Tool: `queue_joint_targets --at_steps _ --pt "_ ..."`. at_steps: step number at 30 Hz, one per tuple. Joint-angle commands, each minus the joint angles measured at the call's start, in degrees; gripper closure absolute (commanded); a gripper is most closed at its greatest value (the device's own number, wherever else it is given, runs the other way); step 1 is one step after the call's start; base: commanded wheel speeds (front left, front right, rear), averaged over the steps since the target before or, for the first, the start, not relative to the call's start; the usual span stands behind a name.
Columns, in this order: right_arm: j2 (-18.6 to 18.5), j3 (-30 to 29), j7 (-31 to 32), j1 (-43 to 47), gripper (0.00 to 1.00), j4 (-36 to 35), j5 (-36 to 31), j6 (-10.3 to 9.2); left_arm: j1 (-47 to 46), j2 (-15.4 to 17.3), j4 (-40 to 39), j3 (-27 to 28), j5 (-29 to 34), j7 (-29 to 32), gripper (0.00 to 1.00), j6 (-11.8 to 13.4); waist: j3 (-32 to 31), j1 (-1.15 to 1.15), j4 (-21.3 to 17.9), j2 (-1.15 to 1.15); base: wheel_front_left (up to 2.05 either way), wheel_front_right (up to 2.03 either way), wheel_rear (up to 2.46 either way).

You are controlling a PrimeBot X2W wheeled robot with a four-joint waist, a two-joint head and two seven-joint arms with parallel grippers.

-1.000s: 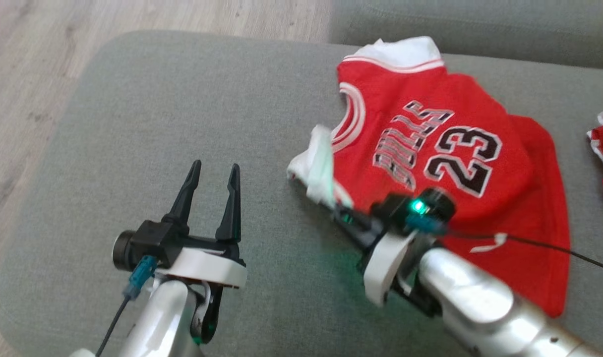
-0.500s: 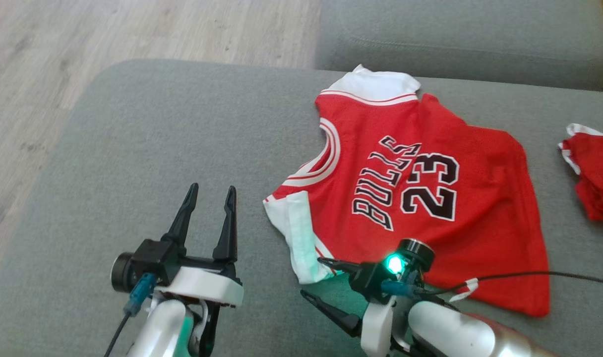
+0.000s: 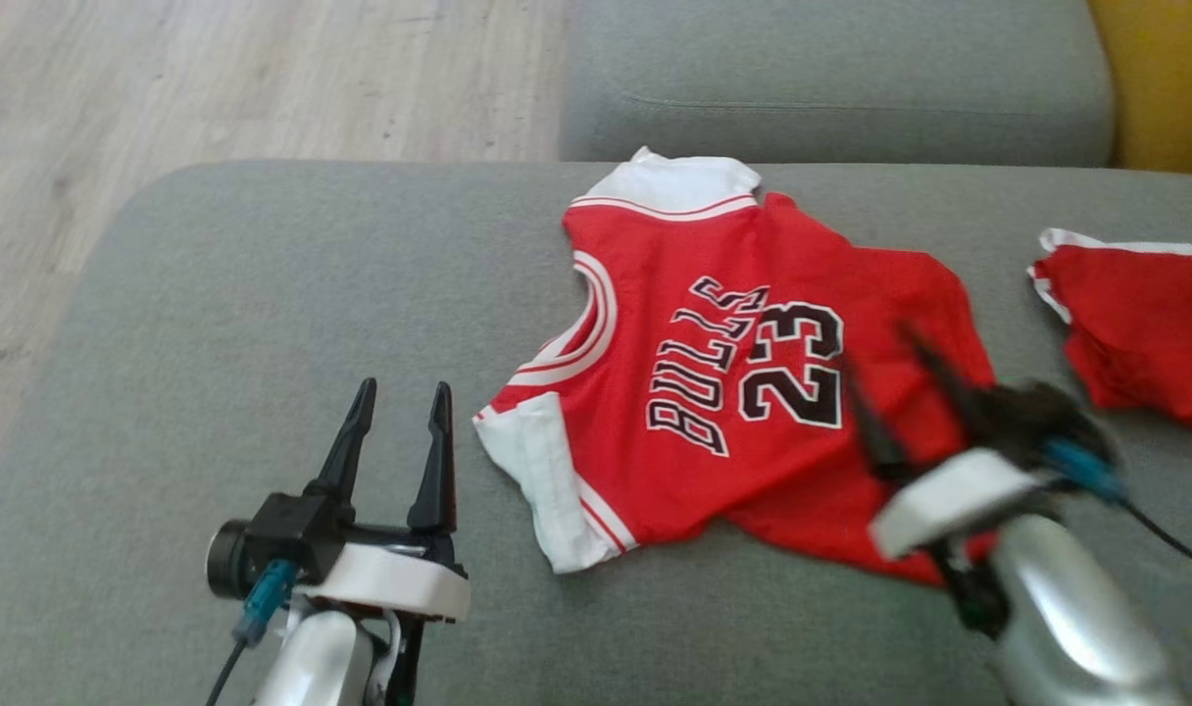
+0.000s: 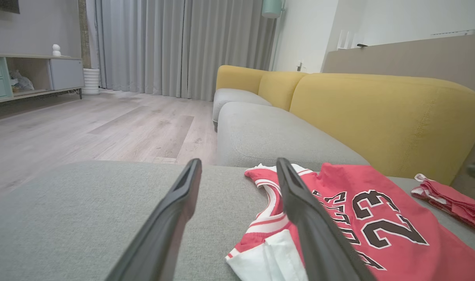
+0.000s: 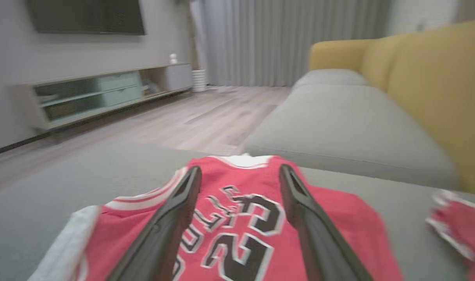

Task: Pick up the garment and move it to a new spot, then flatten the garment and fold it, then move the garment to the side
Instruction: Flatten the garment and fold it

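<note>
Jersey [image 3: 753,392] lies number-up, mostly spread on grey cushion [image 3: 263,343]. Right gripper [image 3: 880,353] has just let go of the sleeve corner; its jaws are wide now and it is swinging over the hem side, blurred. Left gripper [image 3: 404,387] is spread, empty, near the white sleeve. Move step looks done. Flattening next, as the near edge is rumpled.
</note>
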Motion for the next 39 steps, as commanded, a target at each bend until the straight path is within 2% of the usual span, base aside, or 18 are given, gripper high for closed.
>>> queue_joint_targets --at_steps 1,3,6,11,15,21,31,39 --pt "1.57 -4.59 -0.66 2.79 0.00 -3.72 -2.64 -0.05 -1.29 0.25 -2.15 2.23 0.75 -0.54 0.00 0.10 -0.11 0.00 -0.88 0.00 0.00 0.00 0.00" --pt "3.53 -12.57 -0.66 7.11 0.00 -7.11 -7.04 -0.05 -1.13 0.25 -2.20 2.28 0.83 -0.54 0.00 -0.04 -0.05 0.00 -1.65 0.00 0.00 0.00 0.00" --pt "6.51 -21.09 -0.67 12.66 0.00 -10.97 -11.98 -0.05 -1.03 0.24 -1.93 2.15 0.99 -0.54 0.00 -0.26 0.07 0.00 -2.73 0.00 0.00 0.00 0.00" --pt "8.97 -27.09 -0.67 17.36 0.00 -14.87 -15.35 -0.05 -1.50 0.24 -1.04 1.81 1.22 -0.54 0.00 -0.46 0.72 0.00 -4.40 0.00 0.00 0.00 0.00" --pt "9.29 -26.50 -0.67 17.94 0.00 -16.16 -14.79 -0.05 -2.15 0.33 0.91 1.37 1.23 -0.18 0.00 -0.67 1.44 0.00 -5.71 0.00 0.00 0.00 0.00" --pt "9.33 -24.58 -0.67 17.31 0.00 -16.53 -12.52 -0.05 -4.57 0.93 5.46 -0.87 1.81 4.78 0.00 -1.59 3.23 0.00 -7.37 0.00 0.00 0.00 0.00" --pt "9.34 -23.39 -0.67 16.41 0.00 -16.01 -11.27 -0.05 -9.09 2.00 11.42 -0.71 2.21 10.60 0.00 0.78 5.43 0.00 -9.52 0.00 0.00 0.00 0.00" --pt "9.34 -22.97 -0.68 16.06 0.00 -15.55 -10.82 -0.05 -10.52 2.36 13.87 -1.17 1.62 11.68 0.00 0.35 5.68 0.00 -10.32 0.00 0.00 0.00 0.00"
